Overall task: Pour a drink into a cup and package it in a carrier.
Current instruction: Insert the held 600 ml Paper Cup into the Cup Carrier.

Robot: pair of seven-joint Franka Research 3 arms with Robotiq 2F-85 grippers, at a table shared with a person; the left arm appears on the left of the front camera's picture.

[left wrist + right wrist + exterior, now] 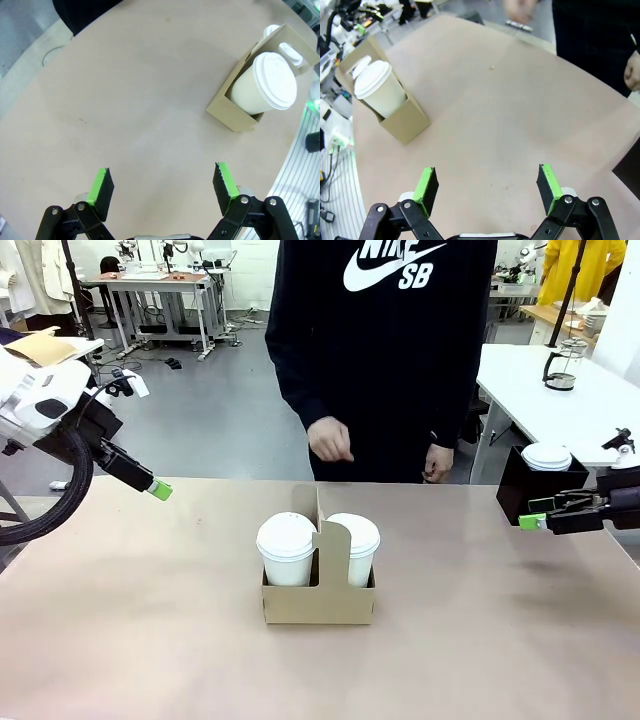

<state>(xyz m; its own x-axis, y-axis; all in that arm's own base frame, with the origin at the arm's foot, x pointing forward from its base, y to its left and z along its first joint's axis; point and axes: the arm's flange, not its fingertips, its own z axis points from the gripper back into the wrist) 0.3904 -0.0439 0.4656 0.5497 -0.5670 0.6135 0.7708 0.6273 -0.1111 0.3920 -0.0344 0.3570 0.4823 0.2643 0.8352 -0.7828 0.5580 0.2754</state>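
A brown cardboard carrier (pixel 318 600) stands mid-table with two lidded white cups, one on the left (pixel 286 550) and one on the right (pixel 354 546) of its tall handle divider. The left wrist view has the carrier (pixel 235 110) at upper right with a lidded cup (pixel 262 87) in it. In the right wrist view the carrier (pixel 405 125) and a cup (pixel 377 89) sit at upper left. My left gripper (pixel 160 489) hangs open over the table's left edge, (pixel 162 187) nothing between its fingers. My right gripper (pixel 533 521) is open at the far right, (pixel 487 187) empty too. No drink shows.
A person in a black hoodie stands at the far edge, a hand (pixel 329 440) held above the table. A black box (pixel 535 485) holding a lidded cup (pixel 547 455) sits at the right edge. A glass carafe (pixel 563 365) stands on a white table behind.
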